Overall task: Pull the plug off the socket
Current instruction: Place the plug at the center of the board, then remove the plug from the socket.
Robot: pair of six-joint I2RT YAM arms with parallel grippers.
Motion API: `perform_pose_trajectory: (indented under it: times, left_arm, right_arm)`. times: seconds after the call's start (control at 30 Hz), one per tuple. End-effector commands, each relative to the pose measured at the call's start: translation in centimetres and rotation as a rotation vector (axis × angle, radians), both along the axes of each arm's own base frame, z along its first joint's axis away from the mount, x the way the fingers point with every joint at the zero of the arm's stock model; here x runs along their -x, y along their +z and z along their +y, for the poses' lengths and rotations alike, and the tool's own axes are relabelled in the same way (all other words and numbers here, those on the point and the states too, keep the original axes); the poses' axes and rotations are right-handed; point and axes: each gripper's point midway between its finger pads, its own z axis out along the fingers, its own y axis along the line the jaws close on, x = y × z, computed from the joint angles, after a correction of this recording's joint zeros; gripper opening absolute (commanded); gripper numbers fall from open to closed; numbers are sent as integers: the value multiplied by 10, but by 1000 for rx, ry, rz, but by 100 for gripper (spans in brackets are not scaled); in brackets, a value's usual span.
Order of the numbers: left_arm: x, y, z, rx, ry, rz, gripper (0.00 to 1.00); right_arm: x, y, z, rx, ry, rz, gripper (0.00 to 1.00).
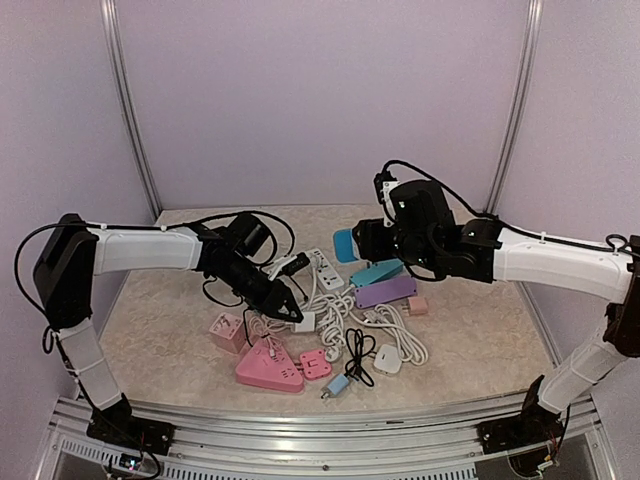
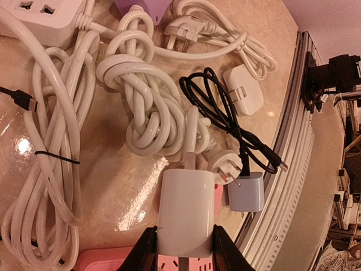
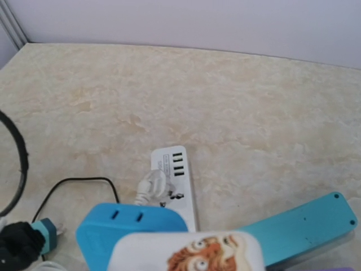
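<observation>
Your left end effector (image 1: 297,312) is opening, with the white plug (image 2: 186,212) between its fingers (image 2: 144,257). It's mid-worktop (image 1: 480,340), slightly toward the near edge. The pink socket (image 1: 268,368) lies just nearward of the plug; you can't tell if they touch. Knotted white cables (image 2: 149,113) sit beyond the plug, with a black cable (image 2: 225,113) and a grey charger (image 2: 246,192) beside it. Your right end effector (image 1: 363,240) holds a blue socket (image 3: 132,223) up above the worktop. Its fingers are hidden, so you can't tell how far open they are.
</observation>
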Motion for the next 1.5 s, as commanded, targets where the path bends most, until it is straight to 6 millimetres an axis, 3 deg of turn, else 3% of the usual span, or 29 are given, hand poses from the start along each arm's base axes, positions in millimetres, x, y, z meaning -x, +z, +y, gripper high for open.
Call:
perform_pose_trajectory:
  times: [0.0,0.1,0.2,0.43,0.53,0.67,0.8,0.87,1.1,1.47]
  left_arm:
    - [-2,-6,-1,-40,-5,6,38]
    - [-4,-9,0,-55,6,3,55]
    - [-6,-6,2,-63,12,-20,64]
    - [-21,5,12,-91,57,-124,70]
    - [-31,24,18,-54,99,-195,70]
    - [-37,68,22,101,112,-287,71]
    - [-17,118,20,302,35,-349,77]
    - [-3,130,17,368,-21,-344,78]
    - [10,139,11,426,-74,-313,80]
    - [22,137,2,467,-134,-258,82]
  right_arm:
    - [-1,23,-3,-58,4,-52,0]
    - [-1,24,-4,-60,5,-54,0]
    - [0,26,-4,-66,7,-59,0]
    - [2,24,0,-103,70,-52,0]
    - [6,26,5,-142,147,-57,0]
    - [20,33,17,-189,297,-86,0]
    - [38,41,30,-237,454,-99,0]
    - [49,45,37,-256,531,-101,0]
    - [73,51,57,-303,720,-67,0]
    - [75,38,74,-295,769,-1,0]
